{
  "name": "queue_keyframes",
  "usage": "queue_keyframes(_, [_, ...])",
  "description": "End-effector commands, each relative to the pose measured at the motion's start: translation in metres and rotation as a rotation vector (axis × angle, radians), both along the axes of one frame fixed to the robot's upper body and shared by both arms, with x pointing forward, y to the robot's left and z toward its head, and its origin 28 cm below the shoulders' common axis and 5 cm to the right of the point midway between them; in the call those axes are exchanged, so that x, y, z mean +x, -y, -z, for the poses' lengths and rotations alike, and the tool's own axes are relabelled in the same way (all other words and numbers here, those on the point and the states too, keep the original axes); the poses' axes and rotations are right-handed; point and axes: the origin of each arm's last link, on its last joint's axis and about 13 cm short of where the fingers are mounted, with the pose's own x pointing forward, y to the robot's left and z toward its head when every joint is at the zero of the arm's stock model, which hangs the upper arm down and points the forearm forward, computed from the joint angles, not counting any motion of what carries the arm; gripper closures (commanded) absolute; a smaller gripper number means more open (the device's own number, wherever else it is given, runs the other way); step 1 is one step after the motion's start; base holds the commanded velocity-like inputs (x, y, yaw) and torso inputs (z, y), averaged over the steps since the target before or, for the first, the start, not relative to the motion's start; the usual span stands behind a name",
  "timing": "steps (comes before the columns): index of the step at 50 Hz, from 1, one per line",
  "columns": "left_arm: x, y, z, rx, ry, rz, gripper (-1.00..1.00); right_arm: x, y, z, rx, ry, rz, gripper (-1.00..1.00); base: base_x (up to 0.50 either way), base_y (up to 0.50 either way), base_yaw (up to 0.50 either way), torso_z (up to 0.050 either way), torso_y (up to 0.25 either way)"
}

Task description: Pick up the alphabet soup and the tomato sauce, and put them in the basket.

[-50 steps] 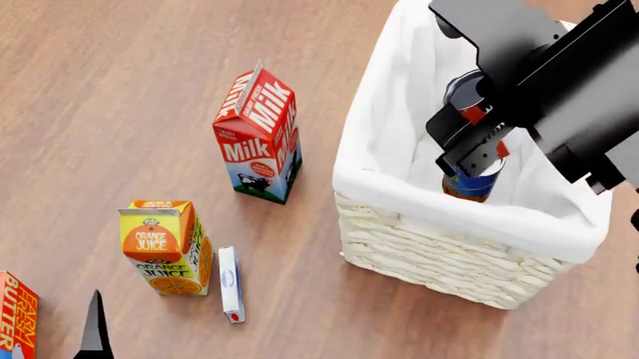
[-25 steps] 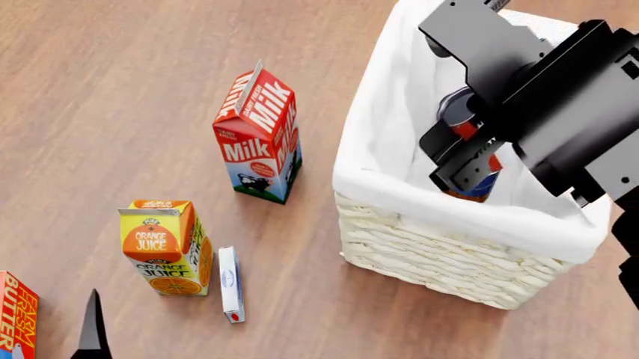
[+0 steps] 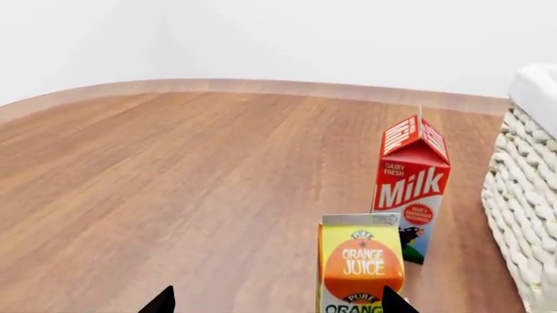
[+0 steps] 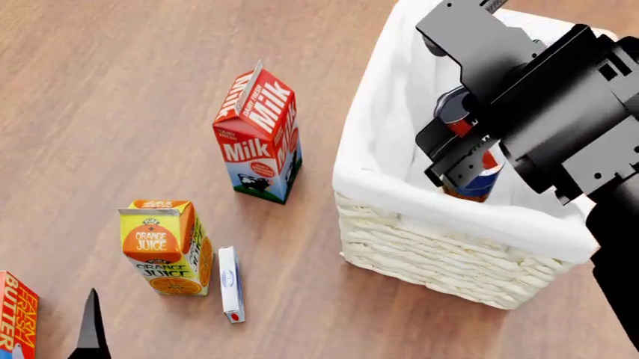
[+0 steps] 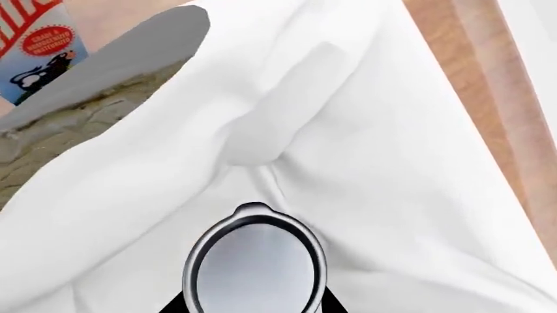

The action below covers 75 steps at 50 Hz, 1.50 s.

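The alphabet soup (image 4: pixel 482 182) stands upright inside the basket (image 4: pixel 439 247), with the tomato sauce (image 4: pixel 457 112) above it, pinched in the right pincer (image 4: pixel 462 146). On the bench (image 4: pixel 120 90), a milk carton (image 4: pixel 257 138) stands beside the basket. The left pincer (image 4: pixel 92 329) shows only its tips; whether spread or pressed together, I cannot tell.

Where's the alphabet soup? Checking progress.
In the head view, the alphabet soup is inside the basket at right, below the right end effector fingers.

Right arm angled down, right tool (image 4: pixel 462 149) fingers closed around load; left tool (image 4: pixel 92 329) low, only tips visible.
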Motion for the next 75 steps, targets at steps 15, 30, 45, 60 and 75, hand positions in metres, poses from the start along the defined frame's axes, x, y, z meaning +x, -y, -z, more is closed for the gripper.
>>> queue_keyframes(15, [0.0047,-0.0007,0.0005,-0.045,-0.01,0.034,-1.0,0.0131,-0.0063,0.0058,0.005,0.008,0.004,1.0,0.0,0.0,0.0,0.0,0.0])
queue_keyframes(30, [0.0037,-0.0004,-0.0007,-0.046,-0.007,0.036,-1.0,0.0121,-0.0051,-0.0006,0.002,0.02,0.014,1.0,0.0,0.0,0.0,0.0,0.001])
queue_keyframes(45, [0.0045,-0.0003,0.0006,-0.046,-0.012,0.035,-1.0,0.0159,-0.0049,0.005,0.015,0.02,0.023,1.0,0.0,0.0,0.0,0.0,0.0])
queue_keyframes(60, [0.0035,0.0005,0.0003,-0.045,-0.011,0.04,-1.0,0.0162,-0.0046,0.0061,0.013,0.025,0.035,-1.0,0.0,0.0,0.0,0.001,0.0])
queue_keyframes(75, [0.003,0.0017,0.0011,-0.042,-0.013,0.044,-1.0,0.0134,-0.0022,0.0063,0.017,0.038,0.043,-1.0,0.0,0.0,0.0,0.0,0.0])
